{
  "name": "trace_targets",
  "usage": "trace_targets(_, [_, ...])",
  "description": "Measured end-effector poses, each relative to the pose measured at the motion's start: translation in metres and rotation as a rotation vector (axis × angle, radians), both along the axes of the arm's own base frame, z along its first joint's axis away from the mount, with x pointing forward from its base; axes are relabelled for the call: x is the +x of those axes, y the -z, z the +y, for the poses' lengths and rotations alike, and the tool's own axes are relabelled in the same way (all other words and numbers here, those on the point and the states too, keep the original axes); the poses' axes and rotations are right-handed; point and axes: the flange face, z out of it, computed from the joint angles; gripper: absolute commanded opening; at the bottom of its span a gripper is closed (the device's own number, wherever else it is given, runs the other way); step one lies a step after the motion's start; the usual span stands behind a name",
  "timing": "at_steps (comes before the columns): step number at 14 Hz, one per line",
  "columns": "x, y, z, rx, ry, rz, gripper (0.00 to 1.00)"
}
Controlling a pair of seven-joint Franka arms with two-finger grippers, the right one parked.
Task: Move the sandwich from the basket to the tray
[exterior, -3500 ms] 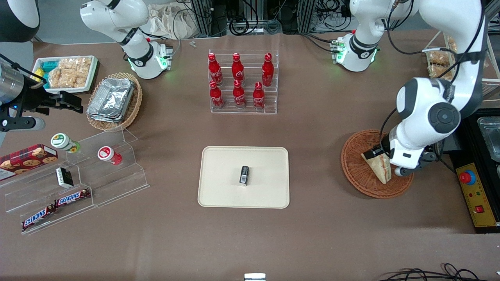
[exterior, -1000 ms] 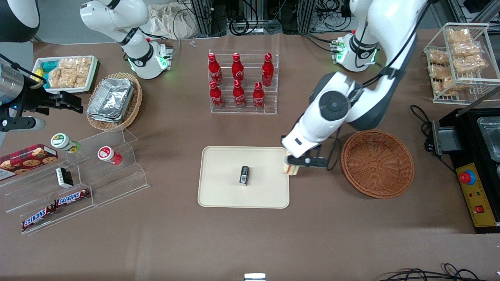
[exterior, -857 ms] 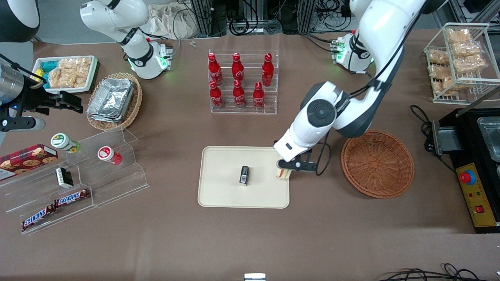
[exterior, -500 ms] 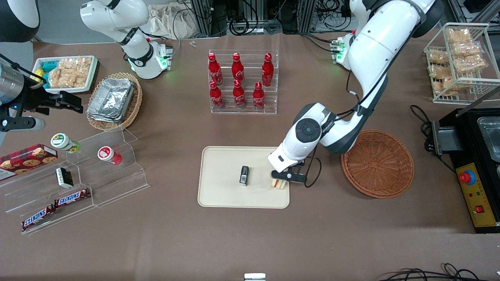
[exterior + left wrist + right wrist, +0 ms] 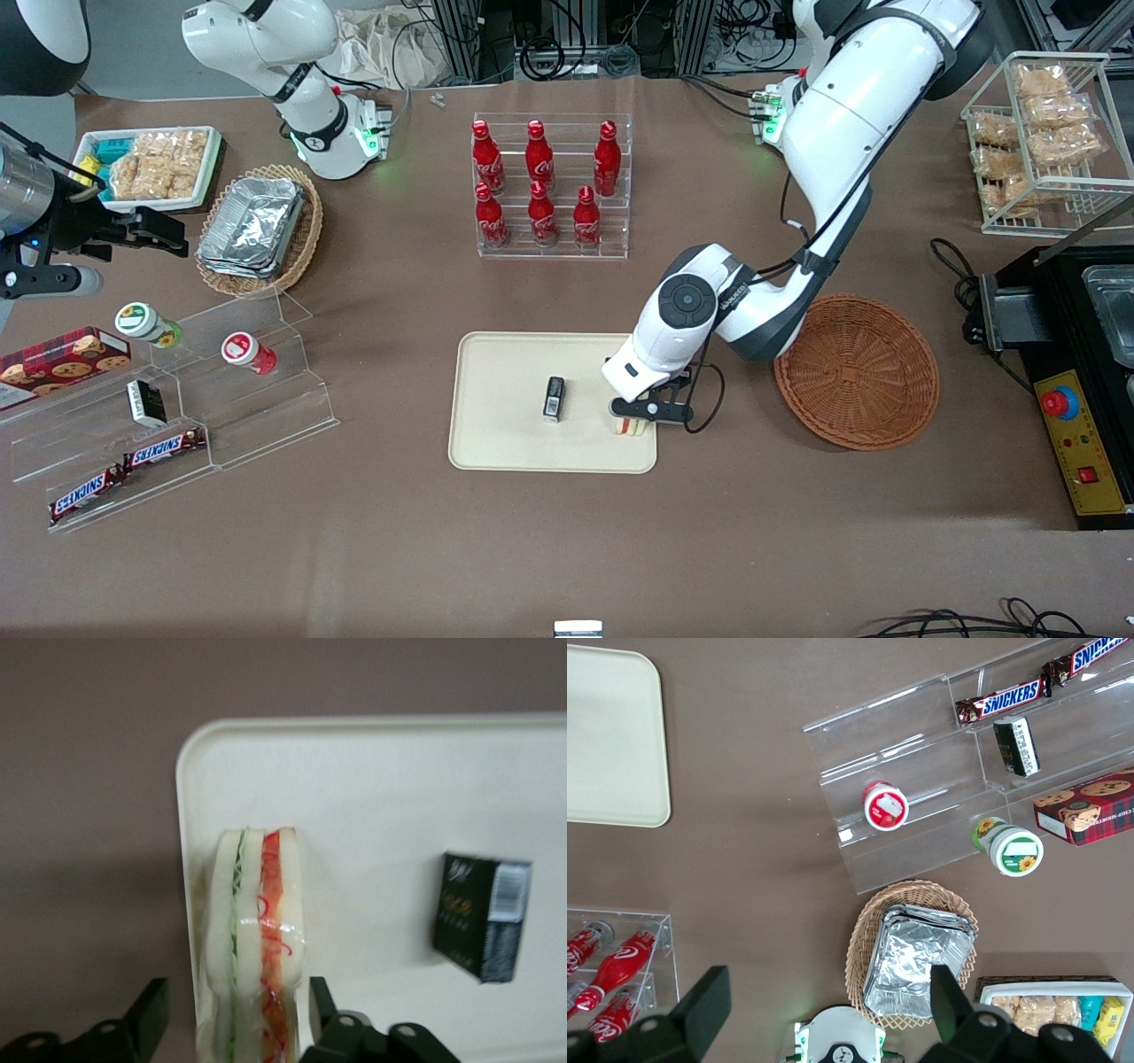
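The sandwich (image 5: 630,426) stands on its edge on the cream tray (image 5: 505,439), close to the tray's rim nearest the round reddish-brown basket (image 5: 856,372). The basket holds nothing. My left gripper (image 5: 633,417) is low over the tray at that rim. In the left wrist view the gripper (image 5: 232,1020) is open, with one finger on each side of the sandwich (image 5: 257,921) and a gap at both sides. The red and green filling faces the wrist camera. The tray's rim (image 5: 188,815) runs just beside the sandwich.
A small black box (image 5: 554,397) lies at the tray's middle, also in the left wrist view (image 5: 483,915). A rack of red bottles (image 5: 549,186) stands farther from the front camera. An acrylic snack shelf (image 5: 177,399) and the foil-container basket (image 5: 257,229) lie toward the parked arm's end.
My gripper carried the sandwich out of the round basket to the tray's rim. In the last half second it came slightly lower and nearer the front camera.
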Motion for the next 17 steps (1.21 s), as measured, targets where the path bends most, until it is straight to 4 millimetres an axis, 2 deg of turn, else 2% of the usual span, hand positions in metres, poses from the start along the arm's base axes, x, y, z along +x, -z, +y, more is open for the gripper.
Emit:
trace_targets(2, [0.009, -0.044, 0.015, 0.024, -0.051, -0.018, 0.99])
trace_targets(4, [0.01, -0.102, 0.042, 0.064, -0.104, 0.013, 1.0])
trace_targets(6, [-0.003, -0.16, 0.066, 0.078, -0.094, 0.068, 1.0])
trace_targets(8, [-0.013, -0.206, 0.099, 0.087, -0.049, 0.117, 1.0])
trace_targets(11, [-0.018, -0.259, 0.175, 0.118, -0.001, 0.162, 1.0])
trace_targets(15, [-0.034, -0.322, 0.29, 0.134, 0.001, 0.191, 1.0])
trace_targets(17, [-0.048, -0.346, 0.326, 0.135, -0.002, 0.184, 1.0])
